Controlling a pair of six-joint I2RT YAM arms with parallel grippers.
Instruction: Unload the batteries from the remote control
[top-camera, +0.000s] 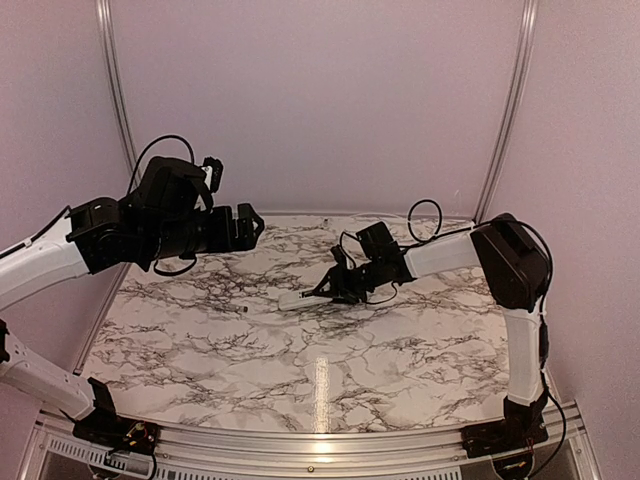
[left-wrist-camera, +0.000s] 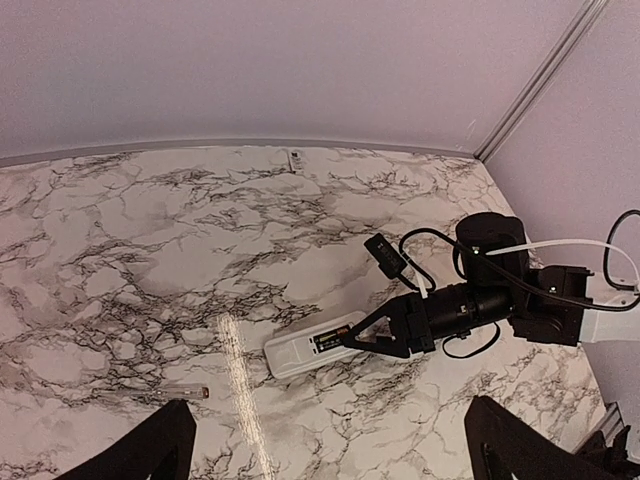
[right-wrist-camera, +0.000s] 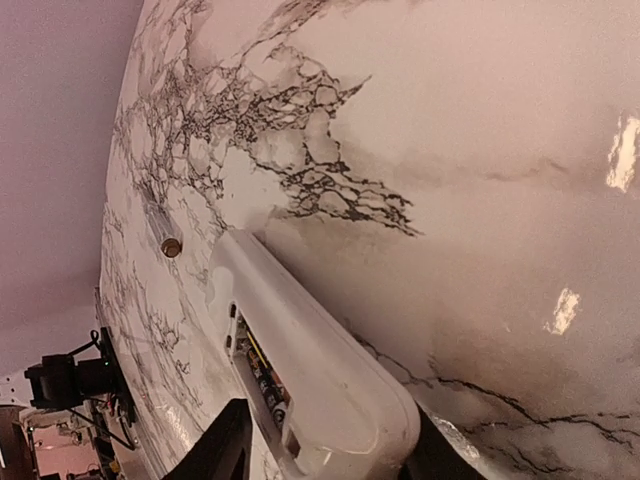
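Observation:
The white remote control (top-camera: 298, 298) lies back-up on the marble table (top-camera: 200, 340), its battery recess open. My right gripper (top-camera: 322, 290) is opening around the remote's right end, one finger on each long side. One battery (left-wrist-camera: 342, 337) still sits in the recess; it also shows in the right wrist view (right-wrist-camera: 262, 378). Another battery (top-camera: 245, 310) lies loose on the table left of the remote, seen from the left wrist (left-wrist-camera: 190, 393) and right wrist (right-wrist-camera: 165, 240). My left gripper (top-camera: 255, 225) hovers high over the table's left back, open and empty.
A small white object (left-wrist-camera: 296, 157) lies at the table's back edge. Metal frame posts (top-camera: 505, 110) stand at the back corners. The right arm's cable (left-wrist-camera: 420, 270) loops above the remote.

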